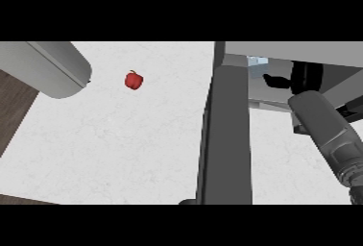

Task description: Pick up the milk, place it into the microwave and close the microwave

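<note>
Hovering robot hand (301, 77) beside, perhaps, milk (257, 61)

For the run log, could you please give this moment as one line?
right hand: in microwave near milk | microwave door: open | red pepper: on counter

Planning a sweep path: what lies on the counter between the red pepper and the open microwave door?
Nothing. In the head view, only bare white counter stretches between the pepper and the microwave door.
</note>
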Robot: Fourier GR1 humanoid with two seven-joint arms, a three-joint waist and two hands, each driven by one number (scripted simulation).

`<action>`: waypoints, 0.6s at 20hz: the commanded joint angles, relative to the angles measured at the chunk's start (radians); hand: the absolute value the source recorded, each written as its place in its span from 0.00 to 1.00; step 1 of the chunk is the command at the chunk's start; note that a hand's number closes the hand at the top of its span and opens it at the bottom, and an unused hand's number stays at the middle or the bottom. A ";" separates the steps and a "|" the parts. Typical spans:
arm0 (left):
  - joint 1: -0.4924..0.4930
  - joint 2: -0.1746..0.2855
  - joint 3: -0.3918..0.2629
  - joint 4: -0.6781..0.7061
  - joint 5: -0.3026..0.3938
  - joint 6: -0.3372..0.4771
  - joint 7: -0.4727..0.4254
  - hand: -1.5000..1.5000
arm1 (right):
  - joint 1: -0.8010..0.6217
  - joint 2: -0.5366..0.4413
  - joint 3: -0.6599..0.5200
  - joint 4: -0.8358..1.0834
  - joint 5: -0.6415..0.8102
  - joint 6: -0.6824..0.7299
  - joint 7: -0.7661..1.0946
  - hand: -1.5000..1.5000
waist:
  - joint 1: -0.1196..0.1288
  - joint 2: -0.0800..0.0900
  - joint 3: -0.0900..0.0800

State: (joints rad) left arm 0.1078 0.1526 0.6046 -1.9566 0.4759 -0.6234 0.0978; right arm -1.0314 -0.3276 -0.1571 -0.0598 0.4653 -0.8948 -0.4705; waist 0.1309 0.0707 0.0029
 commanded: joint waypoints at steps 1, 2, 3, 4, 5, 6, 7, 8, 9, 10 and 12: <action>-0.007 0.012 0.008 0.020 -0.029 -0.012 -0.023 0.00 | 0.030 0.041 0.016 -0.025 0.017 -0.033 -0.064 0.00 | -0.001 -0.007 0.004; -0.040 0.014 0.004 0.030 -0.046 0.015 -0.018 0.00 | 0.009 0.043 0.020 -0.026 0.021 0.005 -0.066 0.00 | -0.003 -0.001 0.004; -0.029 0.000 -0.013 0.021 -0.062 0.010 -0.018 0.00 | -0.001 0.020 0.009 -0.034 0.009 0.050 -0.073 0.00 | -0.007 -0.004 0.005; -0.017 -0.008 -0.020 0.018 -0.063 0.001 -0.018 0.00 | -0.002 0.023 0.020 -0.023 0.021 0.039 -0.071 0.00 | 0.002 -0.005 0.004; -0.040 -0.008 -0.024 0.057 -0.065 0.004 -0.025 0.00 | -0.009 0.038 0.020 -0.031 0.021 0.036 -0.081 0.00 | -0.002 0.001 0.003; -0.025 -0.006 -0.038 0.022 -0.068 -0.006 -0.011 0.00 | -0.018 0.038 0.017 -0.029 0.019 0.053 -0.078 0.00 | 0.011 -0.001 0.005; -0.009 -0.004 -0.033 0.038 -0.053 -0.035 -0.030 0.00 | -0.005 0.044 0.010 -0.036 0.010 0.061 -0.098 0.00 | 0.011 -0.006 0.004; -0.030 0.004 -0.040 0.048 -0.069 -0.035 -0.034 0.00 | -0.017 0.056 0.013 -0.036 0.013 0.071 -0.102 0.00 | 0.007 -0.003 0.004; -0.035 -0.002 -0.062 0.035 -0.079 -0.039 -0.030 0.00 | -0.030 0.028 0.005 -0.038 0.005 0.127 -0.109 0.00 | 0.001 -0.002 0.004; -0.021 -0.004 -0.063 0.049 -0.066 -0.059 -0.036 0.00 | -0.021 0.045 0.000 -0.050 -0.001 0.131 -0.137 0.00 | 0.007 -0.003 0.004; -0.032 0.004 -0.070 0.057 -0.080 -0.062 -0.036 0.00 | -0.011 0.055 -0.013 -0.049 -0.015 0.152 -0.155 0.00 | 0.000 -0.003 0.004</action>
State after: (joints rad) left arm 0.0799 0.1551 0.5544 -1.9152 0.4100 -0.6624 0.0707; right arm -1.0501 -0.2859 -0.1563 -0.1001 0.4655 -0.7906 -0.5824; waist 0.1347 0.0675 0.0069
